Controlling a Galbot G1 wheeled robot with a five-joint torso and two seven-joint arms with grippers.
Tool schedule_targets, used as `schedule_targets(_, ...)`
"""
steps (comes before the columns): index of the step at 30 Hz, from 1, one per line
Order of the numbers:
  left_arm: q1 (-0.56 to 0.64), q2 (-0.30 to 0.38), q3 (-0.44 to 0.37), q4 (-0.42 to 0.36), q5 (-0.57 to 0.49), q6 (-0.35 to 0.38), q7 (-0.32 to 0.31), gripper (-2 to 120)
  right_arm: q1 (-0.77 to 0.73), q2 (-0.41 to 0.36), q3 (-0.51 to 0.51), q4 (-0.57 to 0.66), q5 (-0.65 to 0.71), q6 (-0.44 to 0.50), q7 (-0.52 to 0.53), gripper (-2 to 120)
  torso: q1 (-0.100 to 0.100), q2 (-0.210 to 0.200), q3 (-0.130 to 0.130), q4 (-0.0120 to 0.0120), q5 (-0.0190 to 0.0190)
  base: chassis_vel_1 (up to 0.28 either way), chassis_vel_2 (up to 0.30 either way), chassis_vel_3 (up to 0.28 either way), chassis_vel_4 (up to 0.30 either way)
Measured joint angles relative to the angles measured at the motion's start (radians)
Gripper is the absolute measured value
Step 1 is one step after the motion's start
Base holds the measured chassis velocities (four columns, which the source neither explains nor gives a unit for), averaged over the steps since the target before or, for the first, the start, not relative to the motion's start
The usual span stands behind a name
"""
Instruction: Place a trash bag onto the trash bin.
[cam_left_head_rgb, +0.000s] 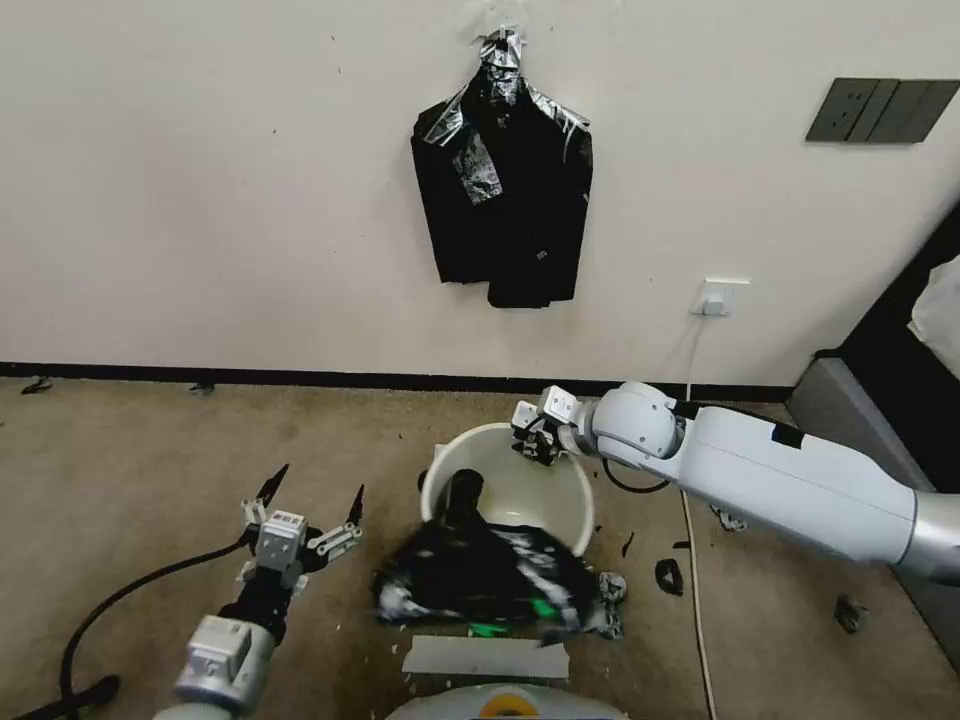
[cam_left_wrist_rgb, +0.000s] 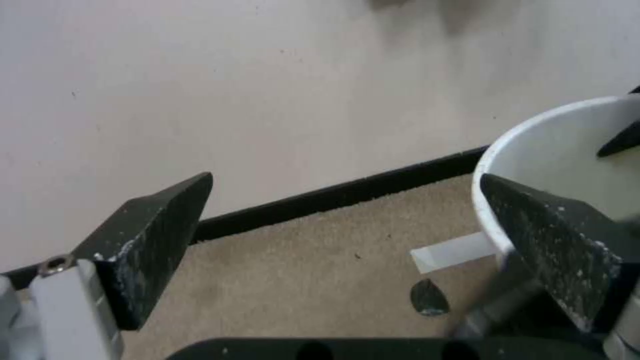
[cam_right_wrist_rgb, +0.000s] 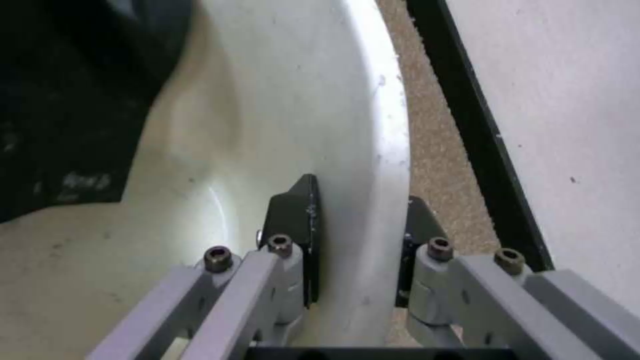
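At the far rim of the trash bin (cam_left_head_rgb: 508, 490), right gripper (cam_left_head_rgb: 535, 440) fingers clamping it, left gripper (cam_left_head_rgb: 310, 500) fingers spread over carpet.

My arms are glossy white shells with grey metal cuffs and a black cable, each tool (cam_left_head_rgb: 309, 492) (cam_left_head_rgb: 535, 432) grey-linked, hex-screwed, black-fingered.

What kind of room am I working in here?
Probably an indoor test or office-type room: beige carpet, a plain white wall with a black baseboard, and a wall socket with a switch plate.
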Motion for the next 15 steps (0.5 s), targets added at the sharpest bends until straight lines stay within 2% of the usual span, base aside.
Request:
schedule_targets(5, 0.000, -0.004, 0.003, 0.001, 0.000, 0.000, -0.002, 100, -0.032, -0.012, 0.027, 0.012, 0.027, 0.001, 0.026, 19, 0.000, 0.000, 0.000, 0.0001, -0.0002, 0.000, 0.000, 0.000, 0.000)
schedule_targets(7, 0.001, -0.007, 0.003, 0.003, 0.000, 0.001, -0.003, 100, -0.109, -0.026, 0.106, 0.043, 0.094, -0.006, 0.085, 18, 0.000, 0.000, 0.000, 0.0000, 0.0000, 0.000, 0.000, 0.000, 0.000)
schedule_targets(9, 0.002, -0.008, 0.004, 0.004, 0.000, 0.001, -0.003, 100, -0.138, -0.031, 0.135, 0.057, 0.124, -0.009, 0.115, 15, 0.000, 0.000, 0.000, 0.0001, 0.0002, 0.000, 0.000, 0.000, 0.000)
schedule_targets(10, 0.002, -0.009, 0.006, 0.007, -0.001, 0.001, -0.003, 100, -0.208, -0.040, 0.201, 0.090, 0.203, -0.014, 0.193, 13, 0.000, 0.000, 0.000, 0.0001, 0.0001, 0.000, 0.000, 0.000, 0.000)
schedule_targets(11, 0.002, -0.009, 0.006, 0.007, -0.001, 0.001, -0.003, 100, -0.208, -0.040, 0.201, 0.090, 0.203, -0.014, 0.193, 13, 0.000, 0.000, 0.000, 0.0001, 0.0001, 0.000, 0.000, 0.000, 0.000)
schedule_targets(14, 0.003, -0.017, 0.008, 0.017, -0.005, 0.001, -0.008, 100, -0.361, -0.038, 0.357, 0.185, 0.493, -0.007, 0.486, 6, 0.000, 0.000, 0.000, -0.0001, -0.0001, 0.000, 0.000, 0.000, 0.000)
schedule_targets(15, 0.003, -0.017, 0.008, 0.017, -0.005, 0.001, -0.008, 100, -0.361, -0.038, 0.357, 0.185, 0.493, -0.007, 0.486, 6, 0.000, 0.000, 0.000, -0.0001, -0.0001, 0.000, 0.000, 0.000, 0.000)
